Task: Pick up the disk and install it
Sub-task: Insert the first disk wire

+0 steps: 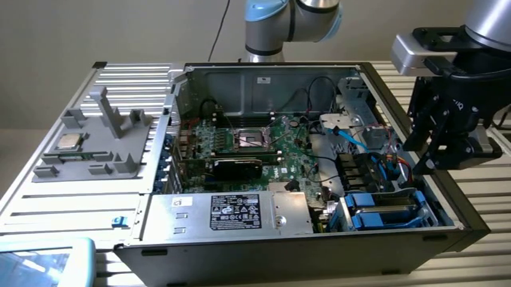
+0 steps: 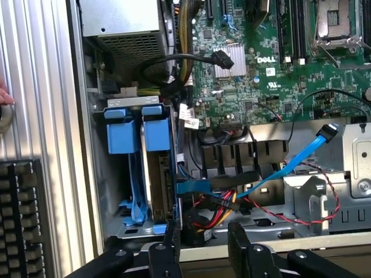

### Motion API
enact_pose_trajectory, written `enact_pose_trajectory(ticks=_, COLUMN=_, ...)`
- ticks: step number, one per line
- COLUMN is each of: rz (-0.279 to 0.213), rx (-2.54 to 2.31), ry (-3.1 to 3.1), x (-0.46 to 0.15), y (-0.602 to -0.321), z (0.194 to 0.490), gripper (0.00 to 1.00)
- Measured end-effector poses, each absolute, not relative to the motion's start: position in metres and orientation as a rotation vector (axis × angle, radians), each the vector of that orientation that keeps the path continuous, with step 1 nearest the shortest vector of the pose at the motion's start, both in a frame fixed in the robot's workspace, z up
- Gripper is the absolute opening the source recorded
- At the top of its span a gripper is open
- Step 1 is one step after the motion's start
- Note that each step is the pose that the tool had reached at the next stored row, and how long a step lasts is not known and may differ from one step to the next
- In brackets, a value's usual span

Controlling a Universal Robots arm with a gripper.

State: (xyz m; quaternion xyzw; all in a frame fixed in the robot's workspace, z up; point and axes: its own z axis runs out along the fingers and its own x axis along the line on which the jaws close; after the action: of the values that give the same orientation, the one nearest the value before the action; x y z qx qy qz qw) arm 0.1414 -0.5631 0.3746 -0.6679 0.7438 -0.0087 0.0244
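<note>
Over the open computer case (image 1: 264,254), at the exterior view's right, my claw (image 2: 206,248) hangs above the case's side wall. Its two dark fingers (image 2: 171,240) are spread apart with nothing between them. The disk (image 2: 156,174) stands on edge in a metal drive cage (image 2: 101,174) in the case's corner, at the exterior view's lower right. It is framed by its bright blue carrier, and the carrier's handle faces up towards my wrist camera. A second blue carrier (image 2: 122,130) sits just beside it in the same cage. My claw is near the cage and above it, holding and touching nothing. Beside the cage a light blue flat cable (image 2: 290,165) runs across a bundle of red, yellow and black wires. Further in lies the green motherboard (image 2: 255,63). A big silver box with a black-and-white label (image 1: 231,212) fills the case's near side in the exterior view. At that view's left, a grey tray (image 1: 96,149) rests on the ribbed metal tabletop and carries a small square silver chip (image 1: 68,142). The case stands on a pale slatted tabletop (image 1: 479,251).
</note>
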Motion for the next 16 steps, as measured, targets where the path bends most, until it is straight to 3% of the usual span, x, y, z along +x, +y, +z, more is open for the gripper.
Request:
enact_pose_trajectory(ticks=3, rz=-0.027, rx=-2.061, ry=2.305, x=0.140, y=-0.561, z=0.372, gripper=0.48)
enact_pose_trajectory(ticks=4, rz=-0.027, rx=-2.060, ry=2.307, x=0.139, y=-0.560, z=0.370, gripper=0.54)
enact_pose_trajectory(ticks=16, rz=-0.033, rx=-1.996, ry=2.340, x=0.129, y=-0.556, z=0.359, gripper=0.54)
